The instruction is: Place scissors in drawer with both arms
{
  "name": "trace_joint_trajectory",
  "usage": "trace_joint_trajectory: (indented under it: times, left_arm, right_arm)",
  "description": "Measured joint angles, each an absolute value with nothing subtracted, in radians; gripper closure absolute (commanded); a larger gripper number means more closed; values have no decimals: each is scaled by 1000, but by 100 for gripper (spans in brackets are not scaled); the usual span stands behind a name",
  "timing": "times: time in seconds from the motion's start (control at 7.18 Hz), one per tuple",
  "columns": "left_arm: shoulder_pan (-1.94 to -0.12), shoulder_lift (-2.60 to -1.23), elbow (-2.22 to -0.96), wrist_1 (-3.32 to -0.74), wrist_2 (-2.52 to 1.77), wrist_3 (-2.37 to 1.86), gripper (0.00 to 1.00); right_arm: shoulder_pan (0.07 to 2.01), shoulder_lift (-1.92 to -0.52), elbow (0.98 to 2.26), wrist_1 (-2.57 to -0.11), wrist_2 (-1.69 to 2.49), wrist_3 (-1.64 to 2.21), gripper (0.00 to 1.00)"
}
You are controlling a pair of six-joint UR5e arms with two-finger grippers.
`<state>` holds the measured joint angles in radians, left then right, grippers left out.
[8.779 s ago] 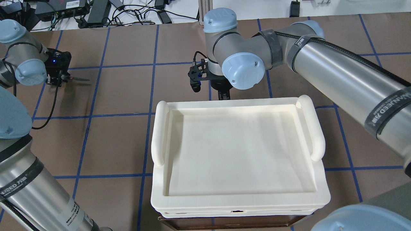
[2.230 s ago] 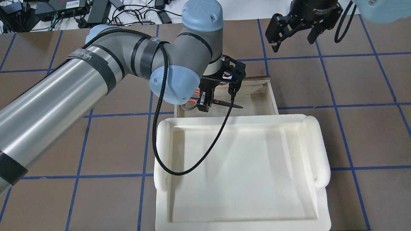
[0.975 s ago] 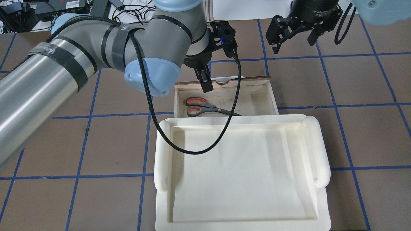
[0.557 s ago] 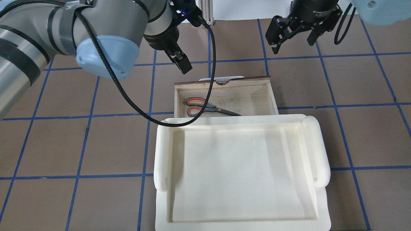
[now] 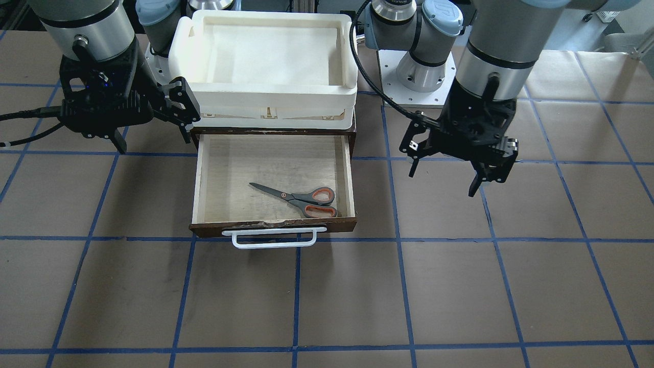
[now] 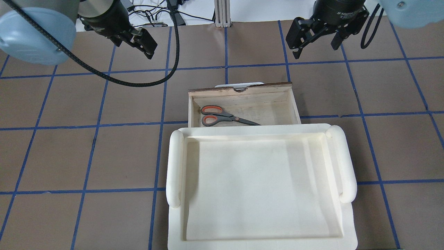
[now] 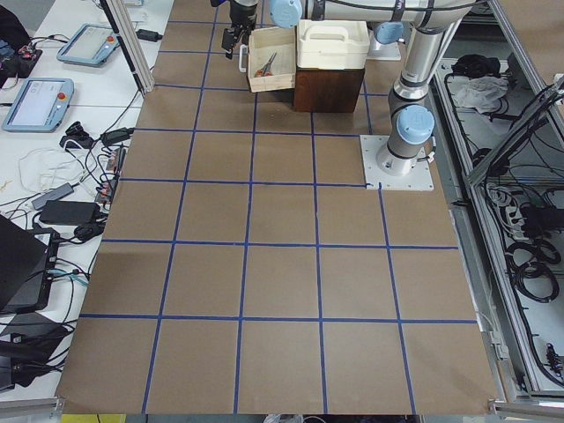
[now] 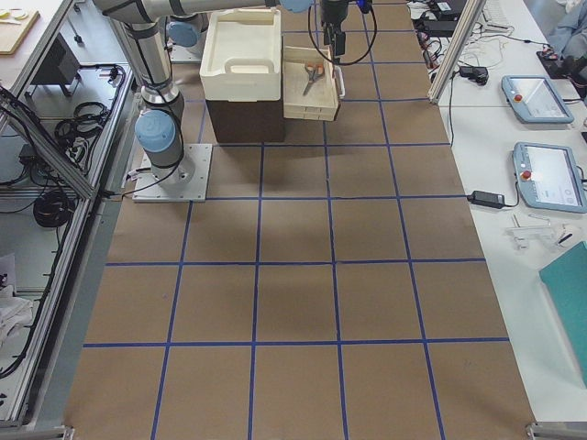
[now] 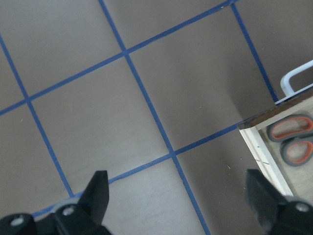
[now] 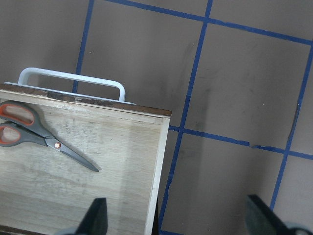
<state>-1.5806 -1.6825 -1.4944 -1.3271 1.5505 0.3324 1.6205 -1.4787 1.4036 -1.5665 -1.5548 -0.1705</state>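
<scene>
The scissors (image 5: pixel 302 197) lie flat in the open drawer (image 5: pixel 240 158), handles toward its white bar handle (image 5: pixel 274 238). They also show in the overhead view (image 6: pixel 222 117), in the left wrist view (image 9: pixel 292 139) and in the right wrist view (image 10: pixel 41 136). My left gripper (image 5: pixel 442 180) is open and empty, above the table beside the drawer's handle end (image 6: pixel 136 41). My right gripper (image 5: pixel 153 130) is open and empty, above the table on the drawer's other side (image 6: pixel 315 47).
A cream-white plastic tray (image 6: pixel 175 166) sits on top of the dark brown cabinet (image 7: pixel 326 88), above the drawer's opening. The brown table has a blue tape grid. Cables and power bricks (image 6: pixel 152 14) lie at the far edge.
My left gripper let go of the scissors in the drawer, then rose and swung away to the left. The scissors stay where they were laid. The right gripper has risen and moved aside.
</scene>
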Motion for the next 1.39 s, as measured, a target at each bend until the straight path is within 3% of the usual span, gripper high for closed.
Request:
trace_joint_trajectory:
  times: [1.39]
  left_arm:
    - [-1493, -1620, -1530, -1532, 1565, 61, 0]
  right_arm:
    - [1622, -1479, 1404, -1564, -1549, -169, 0]
